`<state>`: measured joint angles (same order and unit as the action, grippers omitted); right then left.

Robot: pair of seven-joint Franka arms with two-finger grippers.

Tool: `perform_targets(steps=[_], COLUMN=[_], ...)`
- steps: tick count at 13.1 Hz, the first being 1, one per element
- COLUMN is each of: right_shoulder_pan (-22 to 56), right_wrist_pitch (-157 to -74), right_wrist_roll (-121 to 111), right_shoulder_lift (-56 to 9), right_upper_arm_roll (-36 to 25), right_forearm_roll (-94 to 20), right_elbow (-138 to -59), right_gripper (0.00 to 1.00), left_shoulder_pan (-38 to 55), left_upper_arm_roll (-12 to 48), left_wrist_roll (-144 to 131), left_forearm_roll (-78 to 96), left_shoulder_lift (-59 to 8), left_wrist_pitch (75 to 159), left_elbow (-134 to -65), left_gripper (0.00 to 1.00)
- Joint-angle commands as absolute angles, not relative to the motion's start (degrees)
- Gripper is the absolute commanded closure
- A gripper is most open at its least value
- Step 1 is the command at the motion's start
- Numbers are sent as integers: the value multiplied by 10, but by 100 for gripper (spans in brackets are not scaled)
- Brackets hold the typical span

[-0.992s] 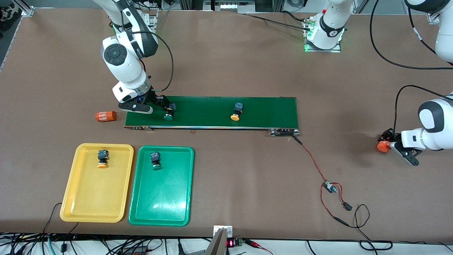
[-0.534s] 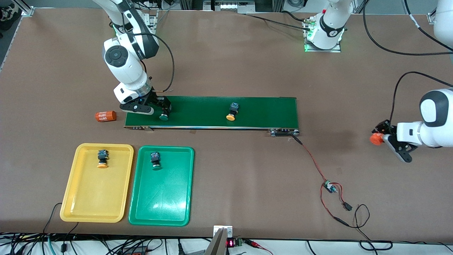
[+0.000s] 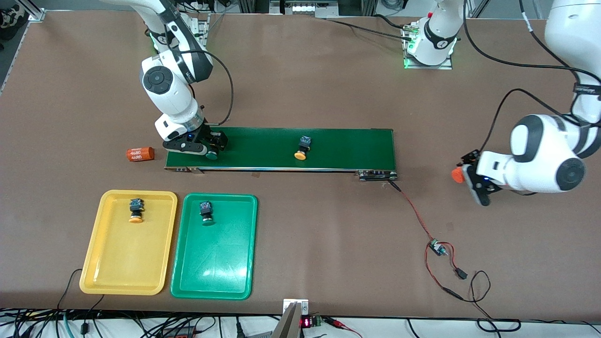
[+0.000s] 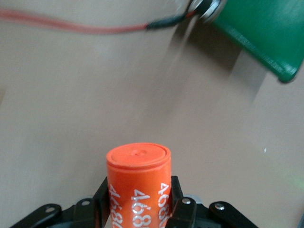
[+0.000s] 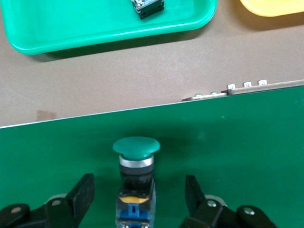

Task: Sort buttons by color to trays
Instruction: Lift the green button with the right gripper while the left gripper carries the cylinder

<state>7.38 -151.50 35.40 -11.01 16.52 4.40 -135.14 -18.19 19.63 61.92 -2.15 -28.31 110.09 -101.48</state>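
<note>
Yellow tray (image 3: pixel 103 263) and green tray (image 3: pixel 188 277) each hold one matching button. Right hand (image 5: pixel 137 199), open, straddles a green-capped button (image 5: pixel 136 156) on the conveyor belt (image 3: pixel 347 148); a yellow-capped button (image 3: pixel 302 148) waits. Left hand (image 4: pixel 140 209) grips an orange cylinder (image 4: pixel 138 183).

White digits "4680" are printed in two rows on the orange cylinder (image 3: pixel 140 154) lying at the left of the front view. In the left wrist view, a second orange cylinder (image 4: pixel 138 180) at the bottom centre bears white print that begins "468", the rest being cut off.
</note>
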Motion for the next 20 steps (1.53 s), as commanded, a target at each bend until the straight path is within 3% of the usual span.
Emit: perform_targets(steps=[1, 7, 13, 17, 20], right_shoulder_pan=[71, 68, 64, 44, 17], right_wrist_pitch=[-1523, -1521, -1507, -1335, -1289], right_wrist_roll=[362, 360, 344, 288, 218], right_shoulder_lift=[-116, -122, -118, -119, -131], right_upper_arm_roll=[168, 167, 163, 162, 153], right_forearm_roll=[69, 76, 76, 74, 70], right_elbow=[-1349, -1346, -1321, -1200, -1144], right_gripper=[56, 80, 83, 86, 85], left_shoulder_pan=[-145, -63, -14, 3, 5], left_upper_arm_roll=[193, 218, 227, 243, 255], left_wrist_roll=[640, 644, 722, 720, 713], left_forearm_roll=[-12, -24, -24, -23, -23], left_shoulder_lift=[-256, -258, -243, -224, -214], left_wrist_pitch=[1105, 1123, 1175, 1184, 1249], left_elbow=[-1031, -1036, -1080, -1108, -1159], left_gripper=[100, 100, 100, 100, 100])
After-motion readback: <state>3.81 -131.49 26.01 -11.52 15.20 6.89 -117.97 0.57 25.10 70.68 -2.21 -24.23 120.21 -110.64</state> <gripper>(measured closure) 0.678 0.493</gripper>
